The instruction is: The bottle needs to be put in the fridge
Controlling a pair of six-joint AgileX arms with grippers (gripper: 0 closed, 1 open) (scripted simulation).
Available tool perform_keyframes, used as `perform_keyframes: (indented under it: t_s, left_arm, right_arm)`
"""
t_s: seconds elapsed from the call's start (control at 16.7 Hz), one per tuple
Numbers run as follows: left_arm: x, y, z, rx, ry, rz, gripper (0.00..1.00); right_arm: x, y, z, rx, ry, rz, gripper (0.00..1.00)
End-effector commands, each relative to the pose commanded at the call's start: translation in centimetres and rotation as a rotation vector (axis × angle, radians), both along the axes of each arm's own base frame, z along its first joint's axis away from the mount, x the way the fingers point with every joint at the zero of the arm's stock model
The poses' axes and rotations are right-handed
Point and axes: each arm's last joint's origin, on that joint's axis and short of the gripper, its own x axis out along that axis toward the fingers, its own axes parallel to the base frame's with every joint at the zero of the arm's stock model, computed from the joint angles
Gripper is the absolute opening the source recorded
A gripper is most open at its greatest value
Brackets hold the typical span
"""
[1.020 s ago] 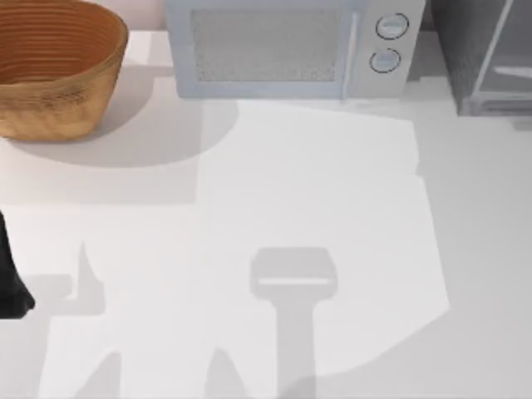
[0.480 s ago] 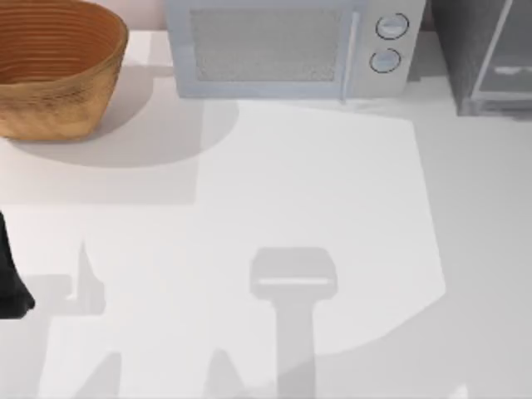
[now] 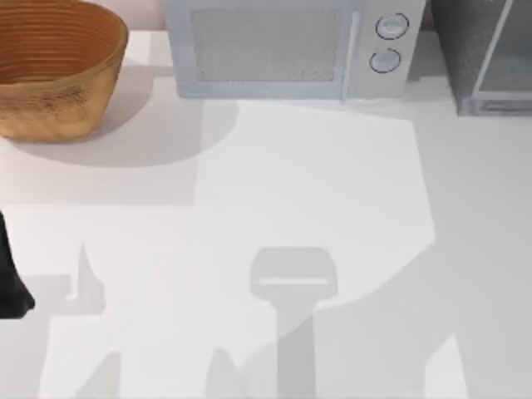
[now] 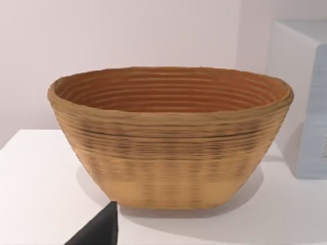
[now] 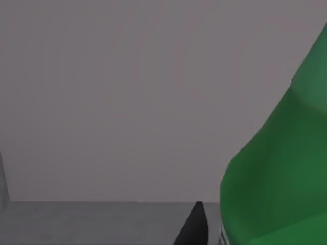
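Observation:
The green bottle (image 5: 276, 173) looms very close in the right wrist view, tilted, in front of a flat dark grey surface. One black fingertip (image 5: 194, 227) of my right gripper lies against its side, so the gripper is shut on the bottle. The fridge (image 3: 486, 54), dark grey with a lighter framed glassy door, stands at the table's far right corner in the top view. My left arm (image 3: 10, 283) is parked at the table's left edge, and its gripper (image 4: 97, 232) faces the basket.
A woven brown basket (image 3: 50, 71) sits at the far left, also seen as the basket (image 4: 171, 138) in the left wrist view. A light grey microwave (image 3: 287, 46) with two round knobs stands at the back centre, next to the fridge. Shadows cross the white table (image 3: 274, 183).
The shadow over the table's near right part has spread leftward and changed shape. The left arm, basket and microwave have not moved.

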Motion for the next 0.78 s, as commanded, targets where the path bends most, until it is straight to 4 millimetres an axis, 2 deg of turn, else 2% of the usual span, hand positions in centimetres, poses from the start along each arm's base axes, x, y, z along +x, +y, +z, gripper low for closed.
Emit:
perform_keyframes:
  t_s: [0.36, 0.78]
  left_arm:
    - [0.0, 0.0, 0.0, 0.0, 0.0, 0.0, 1.0]
    - [0.0, 0.0, 0.0, 0.0, 0.0, 0.0, 1.0]
  right_arm:
    - [0.63, 0.11, -0.39, 0.003, 0.014, 0.0, 0.01]
    - [0.63, 0.11, -0.39, 0.003, 0.014, 0.0, 0.53]
